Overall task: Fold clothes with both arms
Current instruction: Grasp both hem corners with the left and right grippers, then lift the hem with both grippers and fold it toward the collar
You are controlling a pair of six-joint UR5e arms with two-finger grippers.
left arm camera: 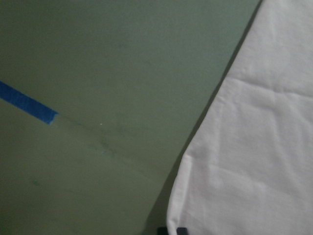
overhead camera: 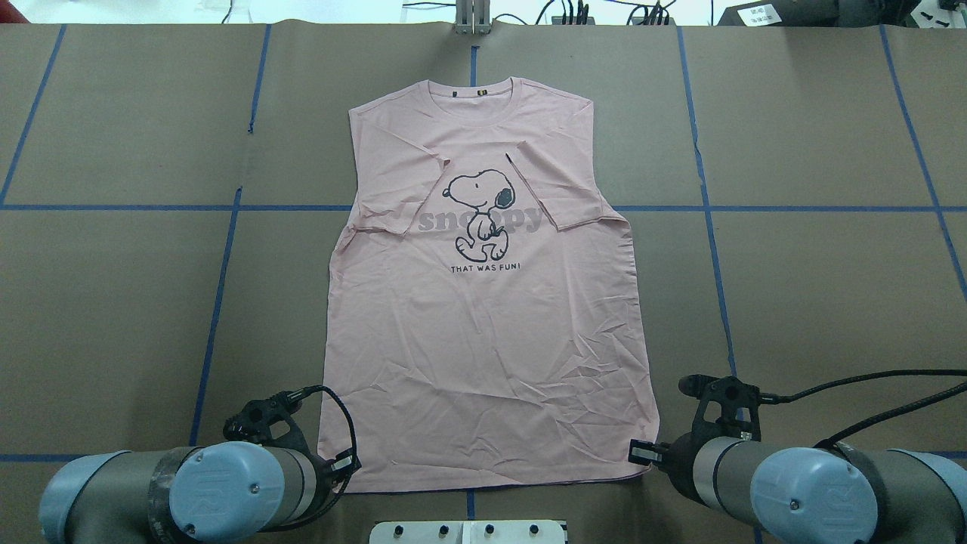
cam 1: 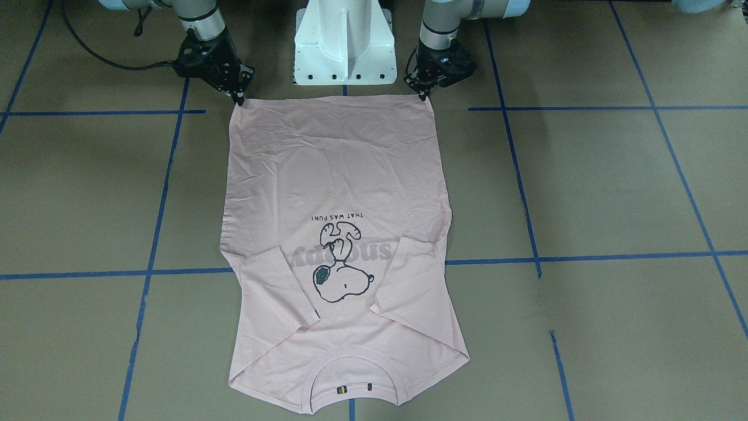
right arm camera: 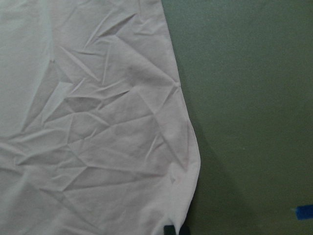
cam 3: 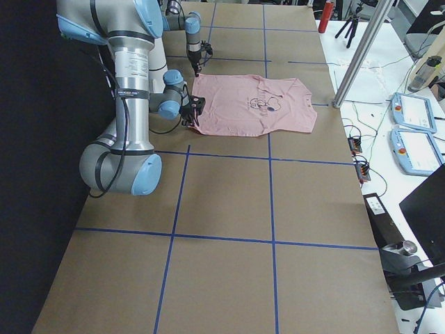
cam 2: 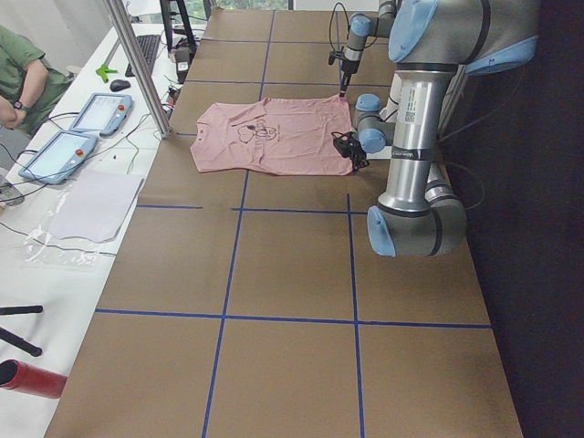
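Left pincer (cam 1: 422, 93), right pincer (cam 1: 238, 98) seemingly pinch T-shirt (cam 1: 339, 175) hem; pedestal (cam 1: 345, 41) between.

The T-shirt (overhead camera: 483, 363) is pale pink, printed with a black-outlined cartoon dog (overhead camera: 480, 211) and seemingly greyish lettering (overhead camera: 523, 221). The counter (overhead camera: 113, 302) is brown, gridded with blue tape (overhead camera: 113, 207). The pedestal (cam 1: 345, 41) is white.

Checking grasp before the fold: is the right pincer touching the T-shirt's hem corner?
Touching. Right wrist view: the T-shirt corner runs down between the tips of the right pincer; the front-facing view agrees, tips on that corner.
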